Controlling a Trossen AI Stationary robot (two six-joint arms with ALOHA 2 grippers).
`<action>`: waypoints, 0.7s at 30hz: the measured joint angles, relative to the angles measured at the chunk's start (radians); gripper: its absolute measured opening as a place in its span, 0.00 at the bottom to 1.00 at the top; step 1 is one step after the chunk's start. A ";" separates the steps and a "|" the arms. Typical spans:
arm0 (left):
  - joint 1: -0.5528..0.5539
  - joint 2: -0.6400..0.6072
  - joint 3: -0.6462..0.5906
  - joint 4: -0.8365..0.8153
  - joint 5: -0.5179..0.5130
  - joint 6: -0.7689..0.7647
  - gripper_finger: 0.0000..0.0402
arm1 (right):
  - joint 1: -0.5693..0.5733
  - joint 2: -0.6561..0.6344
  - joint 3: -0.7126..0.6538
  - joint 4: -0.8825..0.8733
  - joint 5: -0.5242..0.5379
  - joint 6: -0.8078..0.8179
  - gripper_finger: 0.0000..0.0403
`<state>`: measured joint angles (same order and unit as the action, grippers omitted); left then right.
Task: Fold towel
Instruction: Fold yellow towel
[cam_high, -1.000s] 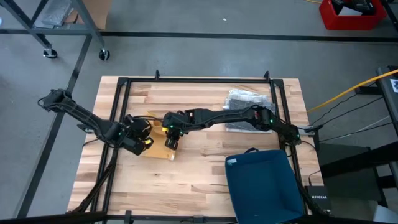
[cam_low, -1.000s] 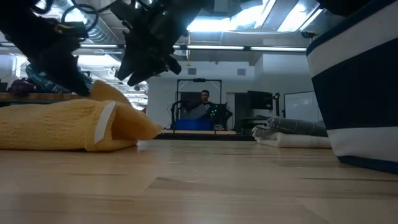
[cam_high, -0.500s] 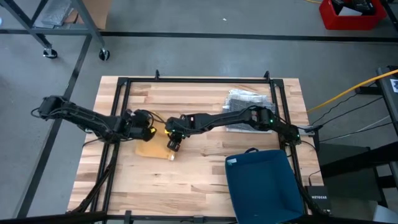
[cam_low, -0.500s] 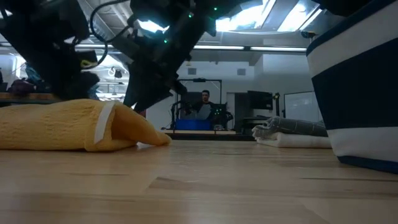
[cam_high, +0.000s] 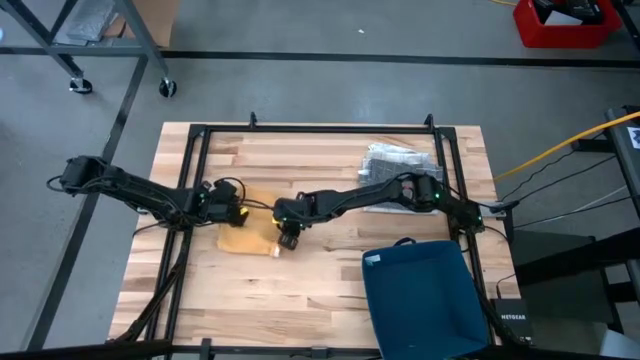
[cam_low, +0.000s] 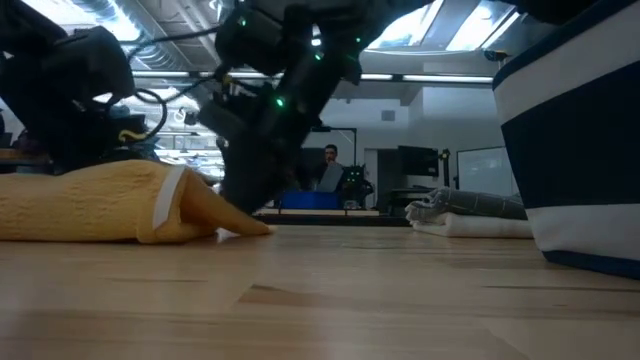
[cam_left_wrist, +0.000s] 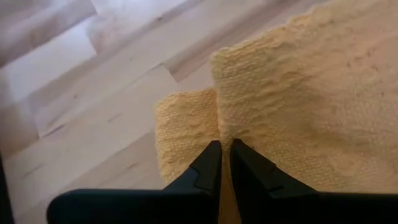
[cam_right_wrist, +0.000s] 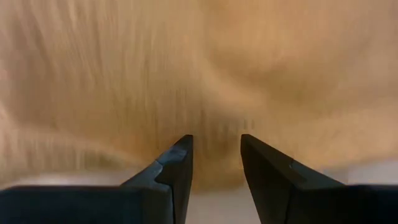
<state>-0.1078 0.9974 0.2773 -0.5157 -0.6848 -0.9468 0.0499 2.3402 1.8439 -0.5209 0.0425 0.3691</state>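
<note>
The yellow towel (cam_high: 252, 233) lies folded on the wooden table, with a white label (cam_low: 165, 205) showing on its right end in the low view. My left gripper (cam_left_wrist: 224, 147) is shut and slants down onto the towel's left part (cam_high: 240, 214). My right gripper (cam_right_wrist: 216, 144) is open. It hangs low over the towel's right edge (cam_high: 289, 239), with cloth filling the view past its fingers. In the low view it stands just behind the towel's pointed right end (cam_low: 243, 196). My left gripper has its shut fingertips (cam_left_wrist: 211, 155) at the edge of the towel's top layer (cam_left_wrist: 217, 118), coming in on a downward slant from the table's left. I cannot tell whether they pinch that edge or only rest against it. The towel lies flat on the table.
A dark blue bin (cam_high: 420, 295) stands at the near right. A grey folded cloth (cam_high: 398, 162) lies at the far right. Black frame rails (cam_high: 320, 128) run around the table top. A person (cam_low: 330, 165) sits in the room beyond the table.
My right gripper has come down and a little toward the table's near right, ending at the towel's right edge. My left gripper has stayed over the towel's left part and sunk onto it. The towel's raised flap has dropped flat.
</note>
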 joint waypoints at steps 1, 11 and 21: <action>0.000 0.000 -0.007 0.001 0.005 -0.006 0.07 | 0.005 0.000 -0.017 0.000 -0.002 0.000 0.34; 0.000 -0.020 -0.001 0.003 0.017 -0.013 0.07 | 0.050 -0.002 -0.021 -0.032 0.077 -0.001 0.34; -0.039 -0.139 0.162 0.003 0.068 0.174 0.07 | 0.054 -0.015 0.183 -0.043 0.086 -0.011 0.34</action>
<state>-0.1470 0.8587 0.4396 -0.5130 -0.6169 -0.7730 0.1043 2.3253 2.0270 -0.5641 0.1288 0.3584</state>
